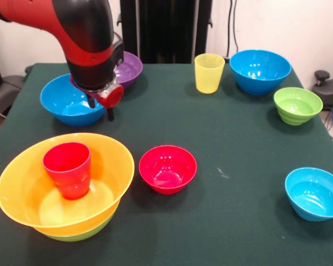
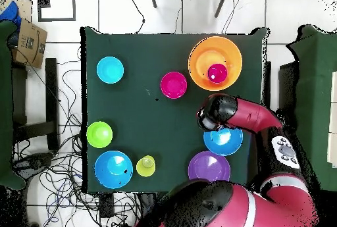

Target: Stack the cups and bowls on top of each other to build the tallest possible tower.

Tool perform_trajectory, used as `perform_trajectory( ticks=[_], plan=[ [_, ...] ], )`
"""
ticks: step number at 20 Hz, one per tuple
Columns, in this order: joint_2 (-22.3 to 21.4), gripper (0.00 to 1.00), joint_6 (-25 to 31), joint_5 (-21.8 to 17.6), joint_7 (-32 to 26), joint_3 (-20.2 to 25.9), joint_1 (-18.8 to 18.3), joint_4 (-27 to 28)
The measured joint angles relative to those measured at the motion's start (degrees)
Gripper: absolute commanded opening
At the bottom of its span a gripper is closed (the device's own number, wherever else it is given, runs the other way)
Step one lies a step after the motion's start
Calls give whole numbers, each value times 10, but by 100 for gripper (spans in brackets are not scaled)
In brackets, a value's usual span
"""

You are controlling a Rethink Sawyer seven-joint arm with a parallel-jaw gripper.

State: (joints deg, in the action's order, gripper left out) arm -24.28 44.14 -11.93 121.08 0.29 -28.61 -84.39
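Note:
The tower stands at the front left: a large orange bowl (image 1: pixel 22 183) nested on a lime-green bowl (image 1: pixel 77 234), with a red cup (image 1: pixel 67 169) upright inside; it also shows in the overhead view (image 2: pixel 201 60). My gripper (image 1: pixel 101 109) hangs open and empty behind the tower, above the near rim of a medium blue bowl (image 1: pixel 64 102). A purple bowl (image 1: pixel 132 67) sits just behind it. A small red bowl (image 1: pixel 167 168) sits right of the tower. A yellow cup (image 1: pixel 208 72) stands upright at the back.
A medium blue bowl (image 1: pixel 260 70) sits at the back right, a ribbed green bowl (image 1: pixel 297 105) by the right edge, and a small blue bowl (image 1: pixel 315 193) at the front right. The dark green table (image 1: pixel 227 144) is bare in the middle.

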Motion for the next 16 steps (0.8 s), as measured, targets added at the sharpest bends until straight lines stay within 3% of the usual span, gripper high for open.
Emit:
perform_trajectory(
  ticks=[7,16],
  plan=[
    [-23,100,34,0,0,-1,-1,1],
    [-18,100,-2,0,0,0,-32,1]
  ],
)
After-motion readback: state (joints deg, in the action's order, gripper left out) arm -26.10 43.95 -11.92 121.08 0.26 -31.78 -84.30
